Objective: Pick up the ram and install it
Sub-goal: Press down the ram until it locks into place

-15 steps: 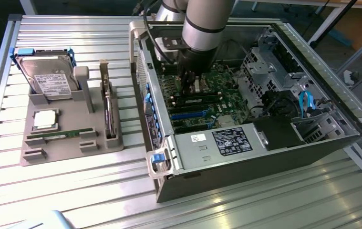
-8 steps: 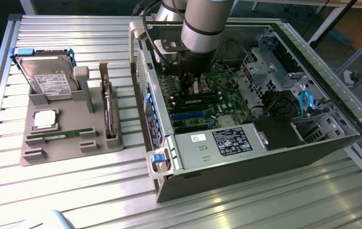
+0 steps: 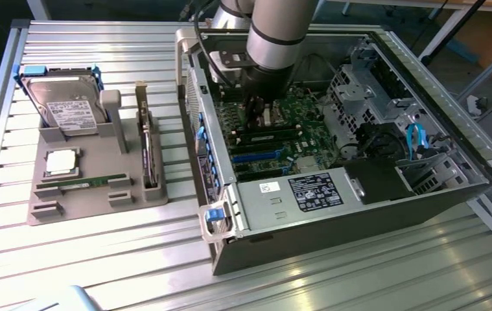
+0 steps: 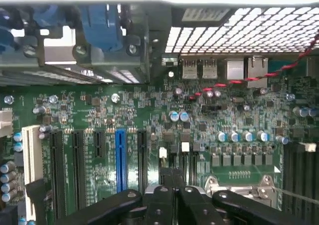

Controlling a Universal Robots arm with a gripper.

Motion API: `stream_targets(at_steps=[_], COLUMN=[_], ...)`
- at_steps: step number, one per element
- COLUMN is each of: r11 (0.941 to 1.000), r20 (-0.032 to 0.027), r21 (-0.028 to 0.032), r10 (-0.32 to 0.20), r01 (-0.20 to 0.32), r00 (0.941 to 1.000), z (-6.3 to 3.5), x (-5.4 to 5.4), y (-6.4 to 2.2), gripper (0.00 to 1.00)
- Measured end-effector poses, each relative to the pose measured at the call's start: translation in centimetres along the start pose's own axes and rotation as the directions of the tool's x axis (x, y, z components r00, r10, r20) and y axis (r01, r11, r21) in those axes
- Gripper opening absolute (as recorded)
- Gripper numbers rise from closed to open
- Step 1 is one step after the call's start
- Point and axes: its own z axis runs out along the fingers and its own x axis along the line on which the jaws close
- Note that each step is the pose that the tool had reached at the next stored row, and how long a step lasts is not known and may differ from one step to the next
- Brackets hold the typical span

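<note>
1. The arm reaches down into the open PC case [image 3: 349, 214]; the gripper [image 3: 258, 107] hangs low over the motherboard [image 3: 284, 139], near the long dark slots. In the wrist view the gripper [image 4: 172, 185] has its fingers [image 4: 162, 205] drawn together w/ no gap between them. Nothing green shows between the tips, so whether a stick is pinched there can't be told.

2. One ram [image 3: 82, 184] lies flat in its groove on the grey holder tray [image 3: 98, 207], on the exterior view's left, well apart from the case. The silver processor chip [image 3: 61, 162] sits just beside it, the hard drive [image 3: 62, 107] stands further back, and a taller dark card [image 3: 148, 155] stands on edge nearby.

3. Risk: a closed claw this close to the board can knock caps or small parts if it drifts sideways. The silver capacitors [image 4: 179, 116] and the CPU socket frame [image 4: 239, 182] are right by the tips.

4. Risk: the red-black wire [image 4: 259, 75] runs across the board's rear ports; a swing of the wrist that way could snag it.

5. Risk: the case wall [image 3: 196, 116] and the drive cage [image 3: 367, 84] stand close on either side of the arm, so a tilted lift-out may scrape metal.

6. Risk: if a stick is in a slot but only half seated, pressing off-centre could bend it or stress the slot latch.
</note>
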Motion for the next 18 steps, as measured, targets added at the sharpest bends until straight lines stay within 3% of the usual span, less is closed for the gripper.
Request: stream_targets(at_steps=[4,8,15,18], r11=[1.0,1.0,0.9998,0.9995], r20=[-0.0017,-0.0016,-0.0018,-0.002], r21=[-0.0003,-0.004,-0.0208,-0.0326], r10=[0.0,0.0,0.001,0.001], r01=[0.0,0.0,-0.001,-0.001], r00=[1.0,1.0,1.0,1.0], z=[-1.67,-1.8,-1.74,-1.7], x=[0.0,-0.1,-0.1,-0.1], y=[-0.07,-1.08,-3.88,-5.54], gripper=[0.1,0.1,0.1,0.1])
